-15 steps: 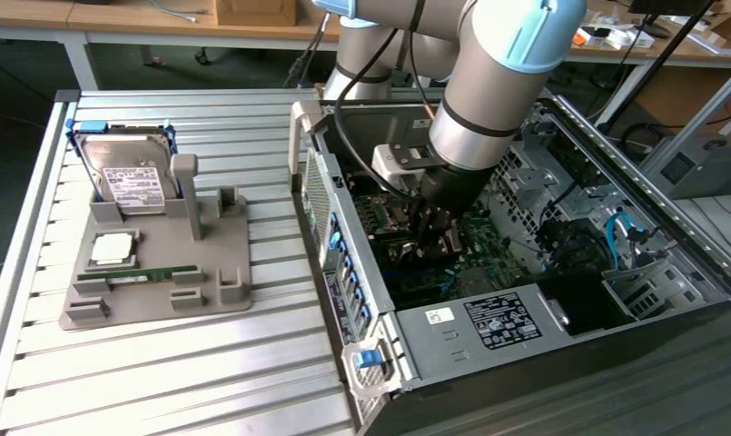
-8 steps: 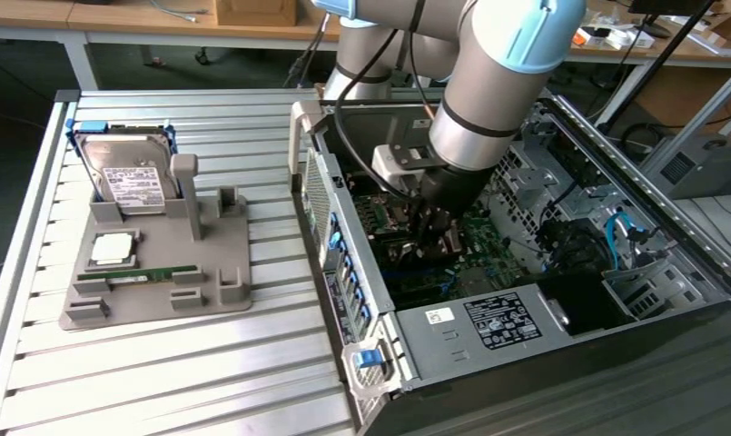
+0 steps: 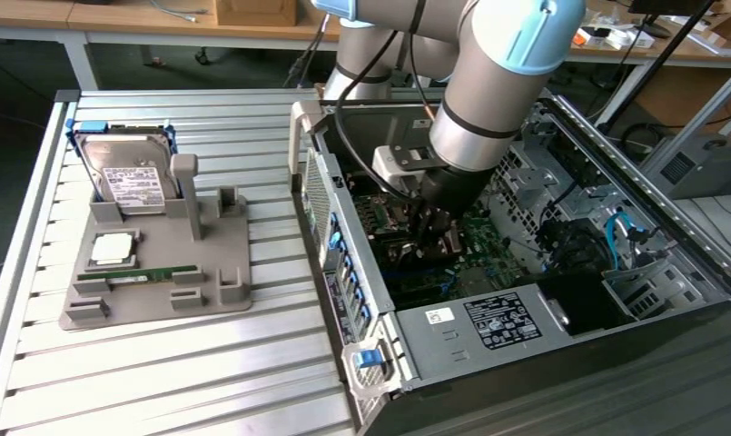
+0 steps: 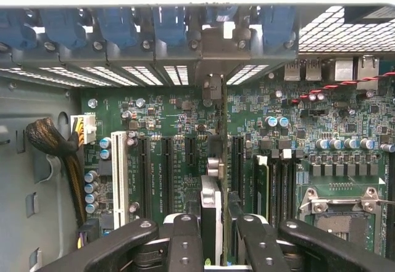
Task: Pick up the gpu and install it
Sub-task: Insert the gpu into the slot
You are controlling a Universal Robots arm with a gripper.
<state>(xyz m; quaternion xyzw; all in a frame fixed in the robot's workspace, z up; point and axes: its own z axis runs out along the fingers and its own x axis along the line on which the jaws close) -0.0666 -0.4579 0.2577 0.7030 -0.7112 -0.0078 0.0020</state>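
Wrist view: gripper (image 4: 213, 235) fingers (image 4: 185, 241) are clamping the gpu (image 4: 212, 213) edge-on, apparently sitting over a motherboard (image 4: 173, 124) slot; bracket is reaching the case (image 3: 487, 345) rear wall.

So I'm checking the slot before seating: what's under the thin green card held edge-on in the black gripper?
Under the thin green card, gripped by the black gripper, lies the green motherboard with long black expansion slots. The slot directly beneath is covered by the card.

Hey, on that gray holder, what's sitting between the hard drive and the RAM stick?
A square silver processor chip lies between the hard drive and the RAM stick on the gray holder, seen in the exterior view.
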